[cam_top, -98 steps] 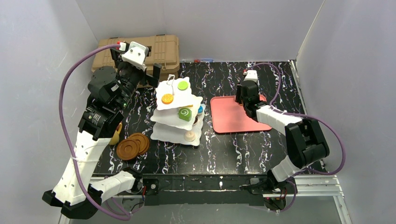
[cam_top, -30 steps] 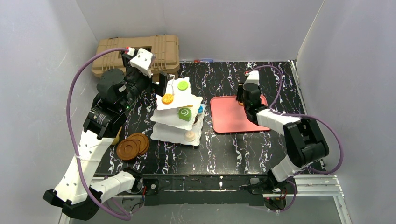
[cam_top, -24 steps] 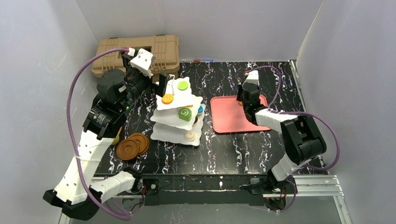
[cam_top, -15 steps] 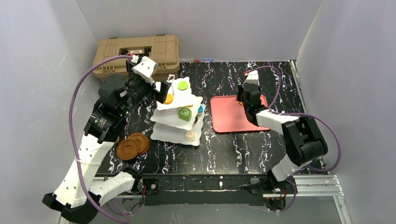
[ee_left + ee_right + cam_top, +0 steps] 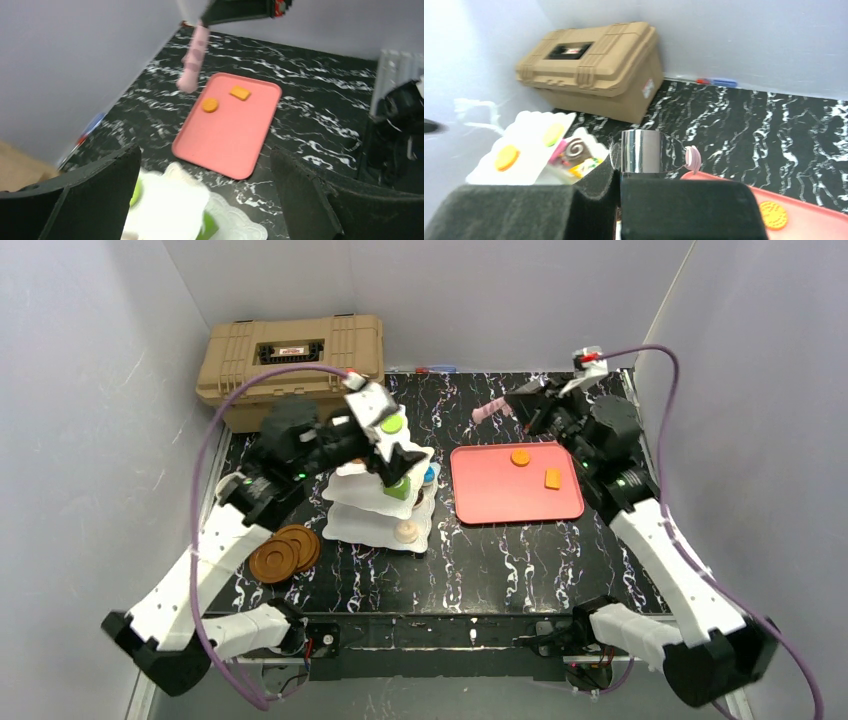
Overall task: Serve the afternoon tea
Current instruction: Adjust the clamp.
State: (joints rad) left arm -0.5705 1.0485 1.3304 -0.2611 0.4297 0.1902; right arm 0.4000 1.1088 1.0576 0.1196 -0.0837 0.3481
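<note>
The right tool [image 5: 620, 182] is clamped tight on a long pink piece [image 5: 194, 57], holding it in the air just past the far edge of the pink-red tray [image 5: 515, 502]. A round orange biscuit [image 5: 520, 457] and a square one [image 5: 552, 477] lie on that tray. The left tool [image 5: 206, 155] gapes wide, holding nothing, above the white tiered stand [image 5: 372, 525] in the middle of the table [image 5: 500, 560]. The tan case [image 5: 230, 365] in the far-left corner carries a lid label [image 5: 291, 348] and a side sticker [image 5: 647, 88]; neither is legible.

Black marbled surface [image 5: 500, 550]: 3-tier stand [image 5: 350, 525] ctr-left, brown saucers [image 5: 283, 550] near-left, pink tray [image 5: 500, 502] right, tan case [image 5: 290, 355] rear-left corner.
</note>
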